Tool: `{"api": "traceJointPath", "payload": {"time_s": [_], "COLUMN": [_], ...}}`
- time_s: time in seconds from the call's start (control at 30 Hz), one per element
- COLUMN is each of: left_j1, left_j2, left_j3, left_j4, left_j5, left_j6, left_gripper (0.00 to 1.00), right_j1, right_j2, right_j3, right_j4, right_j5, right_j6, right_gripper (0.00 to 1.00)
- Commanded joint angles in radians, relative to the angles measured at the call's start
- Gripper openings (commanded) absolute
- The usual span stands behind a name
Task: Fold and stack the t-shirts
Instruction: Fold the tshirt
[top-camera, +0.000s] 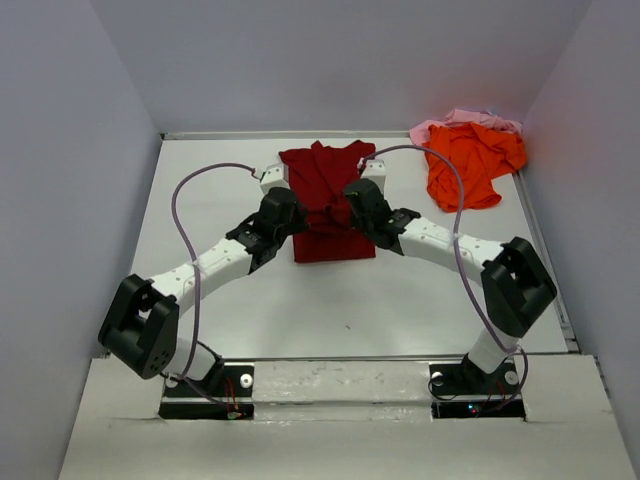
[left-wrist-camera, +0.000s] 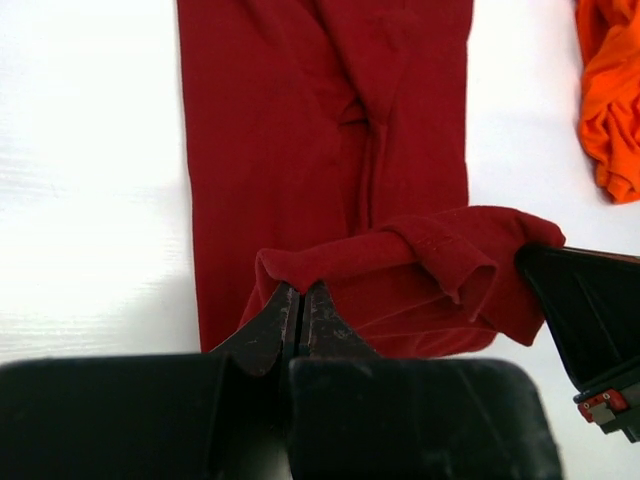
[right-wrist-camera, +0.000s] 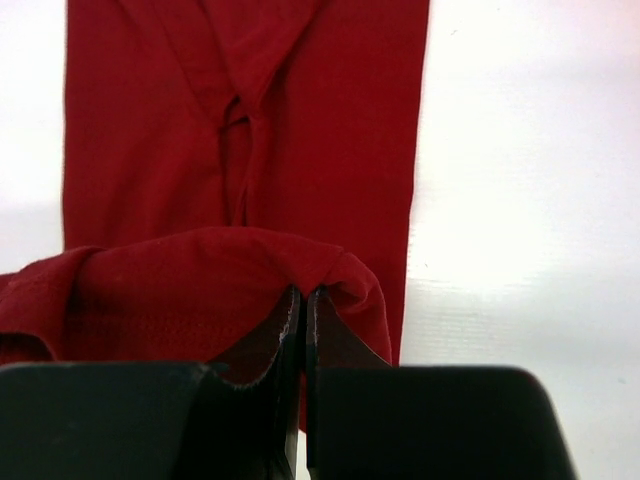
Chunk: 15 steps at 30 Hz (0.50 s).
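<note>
Your left gripper (left-wrist-camera: 302, 305) and right gripper (right-wrist-camera: 303, 305) each clamp a near corner of the maroon t-shirt (left-wrist-camera: 330, 150), raised apparently to fold it in half.

White shells on left arm (top-camera: 215, 262) and right arm (top-camera: 440, 240), chunky black joint housings. Thin purple cable (top-camera: 177, 205) along each. Black base plates (top-camera: 205, 398). Left gripper (left-wrist-camera: 302, 290) and right gripper (right-wrist-camera: 303, 292) matt black, fingers (left-wrist-camera: 265, 335) dark and scuffed.

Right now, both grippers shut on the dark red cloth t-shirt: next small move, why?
Probably carry the hem toward the far end, both together: the left gripper and right gripper pinch the raised near hem of the dark red cloth t-shirt, a strip not yet halved.
</note>
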Motion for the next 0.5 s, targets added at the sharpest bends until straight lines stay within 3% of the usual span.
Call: {"api": "traceJointPath", "payload": {"time_s": [0.0,0.47], "left_j1": [0.039,0.099], "left_j2": [0.045,0.324], "left_j3": [0.038,0.063], "left_j4": [0.082,0.257], "left_j5": [-0.026,-0.066], "left_j6": [0.029,0.006], "left_gripper": [0.00,0.00], "right_j1": [-0.040,-0.103], "right_j2": [0.094,0.376], "right_j3": [0.057,0.185], "right_j4": [0.069,0.145], "right_j5": [0.017,-0.013], "right_j6": [-0.025,-0.014], "right_gripper": [0.00,0.00]}}
